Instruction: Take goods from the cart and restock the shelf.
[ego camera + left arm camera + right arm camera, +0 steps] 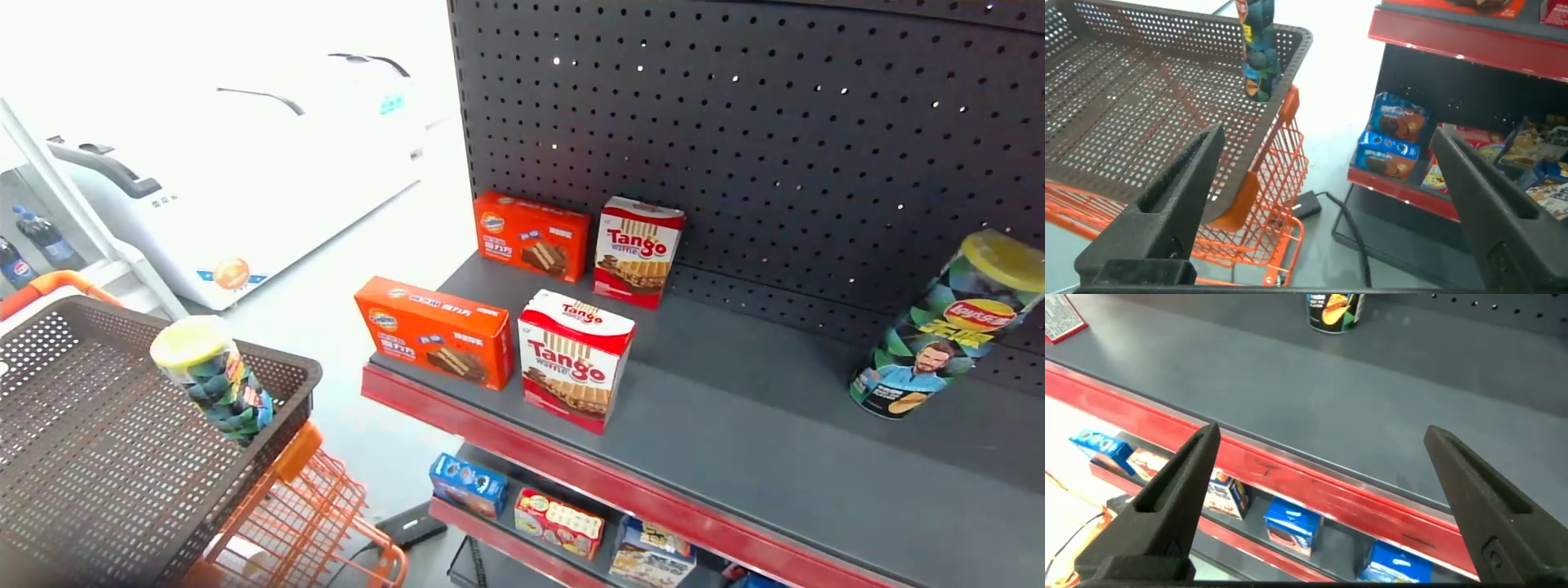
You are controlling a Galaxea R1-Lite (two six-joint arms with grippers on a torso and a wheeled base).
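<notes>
Left claw [1324, 137]: wide open, holding nothing, above the floor beside the cart basket [1290, 37].
Right claw [1321, 434]: wide open, empty, in front of the shelf [1372, 392], short of its red front edge.
Cart can [211, 376]: upright in the basket corner nearest the shelf.
Shelf can [939, 327]: upright by the back panel, well apart from the boxes [433, 331] at the left end.
</notes>
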